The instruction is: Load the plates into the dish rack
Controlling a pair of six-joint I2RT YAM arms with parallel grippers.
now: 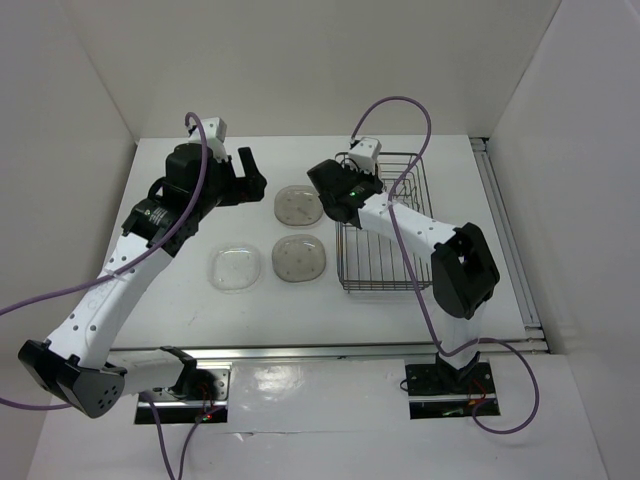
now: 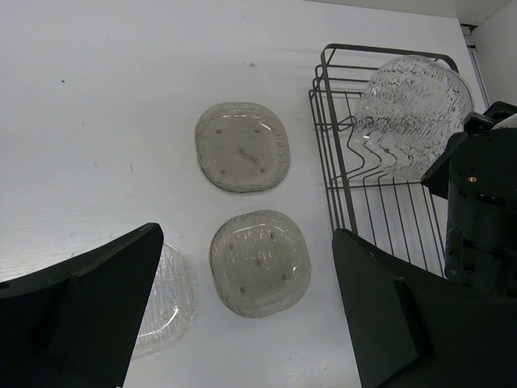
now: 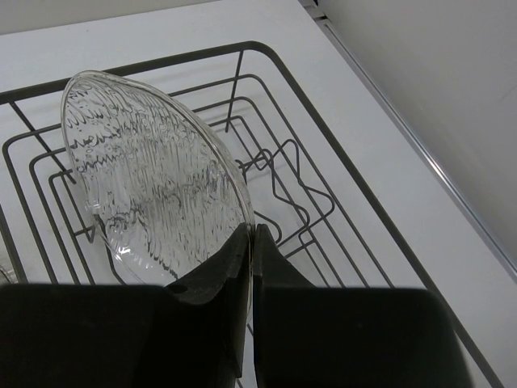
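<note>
Where our right gripper [image 3: 252,230] is: over the dark thin-wire dish rack [image 1: 385,255], pinched tight on the edge of a clear bumpy rounded-square plastic plate [image 3: 153,178].
Held plate: up on its edge inside the rack.
Left gripper [image 1: 250,172]: spread wide, holding nothing, above the white table [image 1: 300,310].
Far grey-tan speckled plate [image 2: 242,147] and near grey-tan speckled plate [image 2: 260,263]: flat on the table, left of the rack.
Second clear plate [image 1: 235,268]: flat, left of the near grey one.
</note>
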